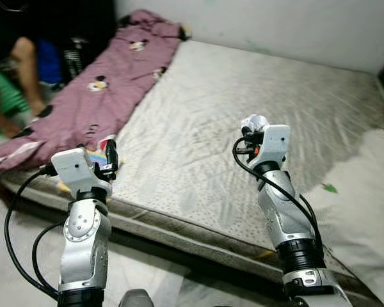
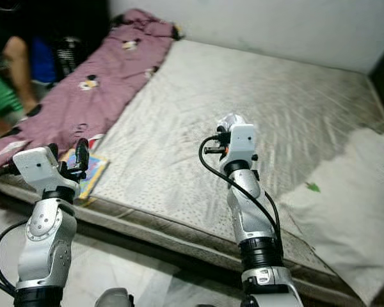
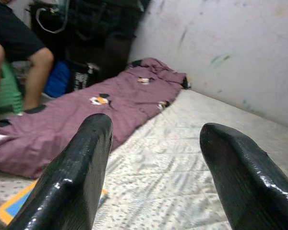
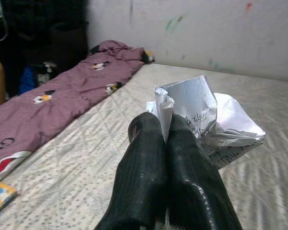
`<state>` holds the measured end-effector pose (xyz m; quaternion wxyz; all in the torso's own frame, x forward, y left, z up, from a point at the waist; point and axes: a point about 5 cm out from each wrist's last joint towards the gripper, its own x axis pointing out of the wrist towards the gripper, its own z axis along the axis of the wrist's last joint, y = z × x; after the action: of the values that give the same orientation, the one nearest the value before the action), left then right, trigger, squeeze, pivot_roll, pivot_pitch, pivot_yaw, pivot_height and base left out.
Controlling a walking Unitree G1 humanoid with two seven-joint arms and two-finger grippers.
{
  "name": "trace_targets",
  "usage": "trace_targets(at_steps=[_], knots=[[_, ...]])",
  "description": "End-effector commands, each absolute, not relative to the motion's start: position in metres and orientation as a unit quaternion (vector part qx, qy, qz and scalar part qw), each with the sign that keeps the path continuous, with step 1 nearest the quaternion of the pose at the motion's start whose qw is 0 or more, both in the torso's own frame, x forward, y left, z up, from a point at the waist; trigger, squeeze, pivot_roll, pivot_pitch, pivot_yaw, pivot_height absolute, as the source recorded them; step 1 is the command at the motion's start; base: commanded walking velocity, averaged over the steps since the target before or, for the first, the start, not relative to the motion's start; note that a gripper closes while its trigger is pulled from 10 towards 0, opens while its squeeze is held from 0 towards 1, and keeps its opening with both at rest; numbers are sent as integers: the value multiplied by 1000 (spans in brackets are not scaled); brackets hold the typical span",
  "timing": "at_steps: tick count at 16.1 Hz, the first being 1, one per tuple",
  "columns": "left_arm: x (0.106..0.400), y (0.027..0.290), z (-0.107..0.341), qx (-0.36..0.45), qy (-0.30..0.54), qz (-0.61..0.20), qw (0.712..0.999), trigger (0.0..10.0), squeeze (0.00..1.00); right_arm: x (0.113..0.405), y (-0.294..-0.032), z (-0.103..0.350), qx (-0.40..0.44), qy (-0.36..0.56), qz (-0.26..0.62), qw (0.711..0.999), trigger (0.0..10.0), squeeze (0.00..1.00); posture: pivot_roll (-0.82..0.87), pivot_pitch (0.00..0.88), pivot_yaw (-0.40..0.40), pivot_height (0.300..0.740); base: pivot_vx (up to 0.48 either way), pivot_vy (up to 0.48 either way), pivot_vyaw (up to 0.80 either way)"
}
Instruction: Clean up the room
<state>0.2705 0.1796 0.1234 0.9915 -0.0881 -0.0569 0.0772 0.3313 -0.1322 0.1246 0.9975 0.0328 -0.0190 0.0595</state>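
right gripper point(image 4: 165, 139) pinches crumpled paper point(image 4: 206, 117), held up over the mattress point(image 1: 243, 89). left gripper point(image 3: 153, 158) hangs wide open, holding nothing, above a book point(image 2: 89, 173) at the mattress edge. purple blanket point(image 1: 96, 89) along the left; a person point(image 1: 16, 77) sits beyond; white pillow point(image 1: 365, 192) right.

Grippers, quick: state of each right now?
Left gripper: open, empty, above the mattress edge.
Right gripper: shut on crumpled paper.

Person point(image 1: 13, 70) cut off at frame edge — book point(image 2: 89, 173) half hidden behind left hand point(image 2: 80, 157).
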Motion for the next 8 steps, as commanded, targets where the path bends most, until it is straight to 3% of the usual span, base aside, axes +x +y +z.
trace_targets(at_steps=[1,5,8], knots=[[272,180,121,-92,-48,82,991,10000,0,334,-132,127,33,-19,63,997,10000,0,117,0,-50,740,0,0,-800],[266,178,117,-99,-44,87,990,10000,0,328,-135,122,30,-14,60,998,10000,0,107,0,-49,740,0,0,-800],[262,178,114,-103,-38,87,990,10000,0,323,-135,118,30,-6,61,998,10000,0,106,0,-43,740,0,0,-165]])
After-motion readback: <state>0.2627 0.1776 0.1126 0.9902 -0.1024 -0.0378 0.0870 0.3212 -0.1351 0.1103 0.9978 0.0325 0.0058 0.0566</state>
